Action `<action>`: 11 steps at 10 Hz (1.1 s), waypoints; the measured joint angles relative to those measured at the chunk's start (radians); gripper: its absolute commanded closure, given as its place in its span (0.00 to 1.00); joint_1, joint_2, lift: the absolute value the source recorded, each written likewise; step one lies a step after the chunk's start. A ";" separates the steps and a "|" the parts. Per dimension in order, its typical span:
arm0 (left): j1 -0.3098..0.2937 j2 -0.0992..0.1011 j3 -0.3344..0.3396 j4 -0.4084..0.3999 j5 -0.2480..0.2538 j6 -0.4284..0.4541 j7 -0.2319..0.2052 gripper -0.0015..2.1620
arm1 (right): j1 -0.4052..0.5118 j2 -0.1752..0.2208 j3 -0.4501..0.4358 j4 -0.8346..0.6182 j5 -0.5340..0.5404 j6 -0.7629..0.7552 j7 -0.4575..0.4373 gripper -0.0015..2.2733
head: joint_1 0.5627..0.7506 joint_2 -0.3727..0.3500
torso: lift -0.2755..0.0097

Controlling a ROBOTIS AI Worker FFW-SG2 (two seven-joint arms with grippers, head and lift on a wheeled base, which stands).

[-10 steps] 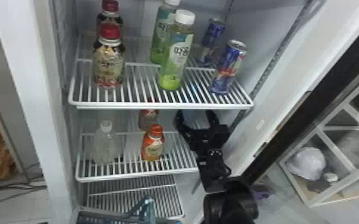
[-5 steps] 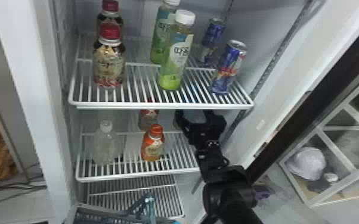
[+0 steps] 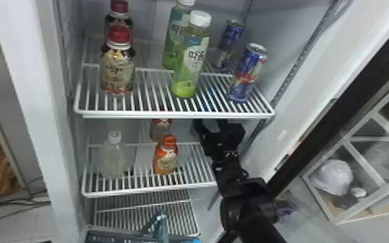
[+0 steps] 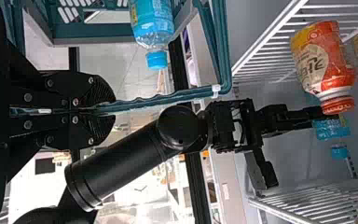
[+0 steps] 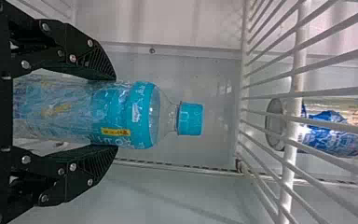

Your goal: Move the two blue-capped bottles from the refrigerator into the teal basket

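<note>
My right gripper [image 3: 211,126] is in the refrigerator under the top shelf, on the right; blue shows through the bars above it. In the right wrist view, my right gripper [image 5: 116,113] is shut on a blue-capped bottle [image 5: 144,114], its cap beyond the fingertips. The teal basket [image 3: 116,230] is at the head view's bottom edge. My left gripper [image 4: 108,108] is shut on the basket's teal handle [image 4: 163,99]. Another blue-capped bottle [image 4: 152,21] lies against the teal basket [image 4: 98,31] in the left wrist view; whether it is fully inside, I cannot tell.
Above my right gripper, the top shelf [image 3: 177,113] holds red-capped bottles, green bottles and blue cans [image 3: 248,72]. An orange bottle [image 3: 165,156] and a clear bottle [image 3: 113,156] stand on the middle shelf. The refrigerator's right wall is close beside the arm.
The right gripper's fingers have come closer together around the bottle, and its forearm has shifted slightly up in the head view. The basket still shows at the bottom edge.
</note>
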 measured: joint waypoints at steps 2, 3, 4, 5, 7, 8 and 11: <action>0.001 0.000 0.000 0.000 0.002 -0.005 -0.001 0.51 | 0.022 -0.004 0.002 -0.034 -0.004 -0.018 0.001 0.27 | 0.70 0.03 | 0.49; 0.003 0.000 0.000 -0.001 0.003 -0.008 -0.002 0.51 | 0.049 -0.007 0.002 -0.071 -0.008 -0.023 0.004 0.27 | 0.70 0.03 | 0.49; 0.005 0.000 0.001 -0.001 0.003 -0.011 -0.003 0.51 | 0.082 -0.010 0.002 -0.110 -0.014 -0.024 0.011 0.27 | 0.70 0.03 | 0.49; 0.007 0.000 0.001 -0.001 0.004 -0.013 -0.003 0.51 | 0.118 -0.011 0.000 -0.145 -0.022 -0.024 0.018 0.27 | 0.70 0.03 | 0.49; 0.008 0.000 0.002 -0.001 0.005 -0.014 -0.004 0.51 | 0.191 -0.013 -0.010 -0.232 -0.031 -0.024 0.029 0.27 | 0.70 0.03 | 0.49; 0.008 0.001 0.002 -0.001 0.005 -0.015 -0.005 0.51 | 0.227 -0.015 -0.016 -0.279 -0.037 -0.024 0.038 0.27 | 0.70 0.03 | 0.49; 0.013 0.001 0.005 -0.001 0.007 -0.019 -0.005 0.51 | 0.335 -0.022 -0.039 -0.401 -0.074 -0.013 0.071 0.27 | 0.70 0.03 | 0.49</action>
